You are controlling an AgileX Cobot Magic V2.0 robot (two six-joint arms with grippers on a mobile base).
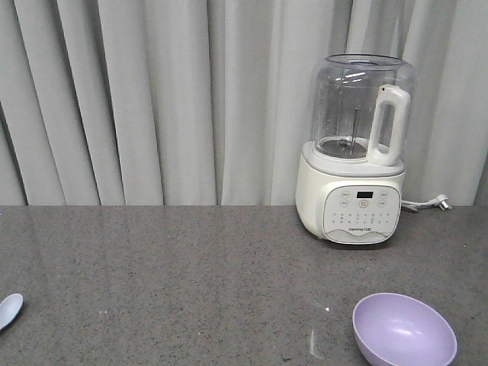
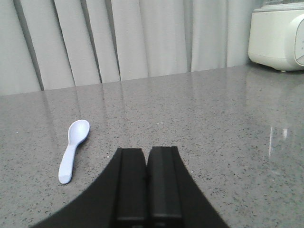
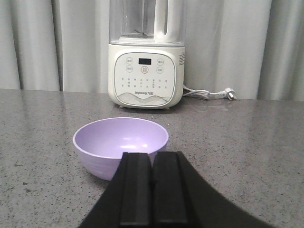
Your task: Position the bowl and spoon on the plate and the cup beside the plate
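Note:
The lavender bowl (image 1: 405, 329) sits upright and empty at the front right of the grey counter. In the right wrist view the bowl (image 3: 120, 142) is just ahead of my right gripper (image 3: 152, 156), which is shut with nothing in it. The pale blue spoon (image 2: 74, 148) lies flat, scoop away from me, to the left of my left gripper (image 2: 147, 153), which is shut and empty. The exterior view catches only the spoon's scoop (image 1: 9, 309) at the left edge. Plate and cup are out of view.
A white blender (image 1: 356, 152) with a clear jug stands at the back right, its cord and plug (image 1: 428, 203) trailing to the right. Grey curtains hang behind the counter's far edge (image 1: 152, 206).

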